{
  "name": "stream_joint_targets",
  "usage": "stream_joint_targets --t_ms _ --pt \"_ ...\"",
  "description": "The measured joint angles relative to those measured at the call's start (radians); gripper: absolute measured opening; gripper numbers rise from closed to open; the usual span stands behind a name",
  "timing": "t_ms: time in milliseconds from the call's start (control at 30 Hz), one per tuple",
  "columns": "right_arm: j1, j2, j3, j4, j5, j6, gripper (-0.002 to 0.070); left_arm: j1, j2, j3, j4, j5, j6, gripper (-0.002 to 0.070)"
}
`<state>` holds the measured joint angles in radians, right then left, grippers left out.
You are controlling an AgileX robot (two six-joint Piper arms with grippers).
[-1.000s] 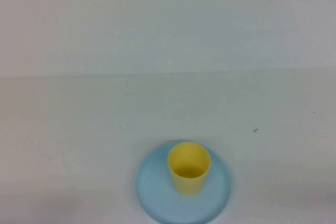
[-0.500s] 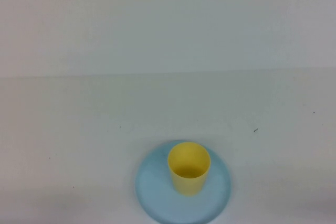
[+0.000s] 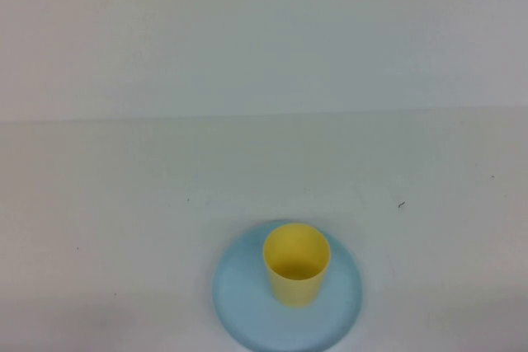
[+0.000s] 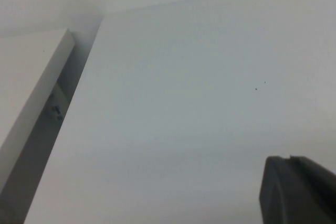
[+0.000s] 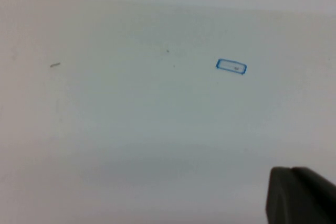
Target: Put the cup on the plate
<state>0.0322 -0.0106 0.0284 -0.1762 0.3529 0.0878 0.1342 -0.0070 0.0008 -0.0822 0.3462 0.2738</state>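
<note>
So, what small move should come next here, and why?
Probably none beyond keeping the left arm parked and letting the right arm come to rest. The cup stands upright on the plate, inside its rim, with nothing touching it. The left hand and right hand are shut, hold nothing, and are over bare table away from both.

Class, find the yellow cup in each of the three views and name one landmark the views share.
High view: the cup stands upright on the blue plate, low and centre; neither gripper shows.
Left wrist view: no cup; the left gripper over bare table.
Right wrist view: no cup; the right gripper over bare table.
Shared landmark: the white table.
</note>
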Motion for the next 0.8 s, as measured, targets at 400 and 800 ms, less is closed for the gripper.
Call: stream_joint_targets --t_ms 400,800 --pt "-0.012 0.000 0.000 0.006 0.006 -0.006 0.0001 0.000 0.000 0.000 0.000 0.000 0.000 0.0000" --pt "-0.012 0.000 0.000 0.007 0.006 -0.010 0.0001 0.000 0.000 0.000 0.000 0.000 0.000 0.0000"
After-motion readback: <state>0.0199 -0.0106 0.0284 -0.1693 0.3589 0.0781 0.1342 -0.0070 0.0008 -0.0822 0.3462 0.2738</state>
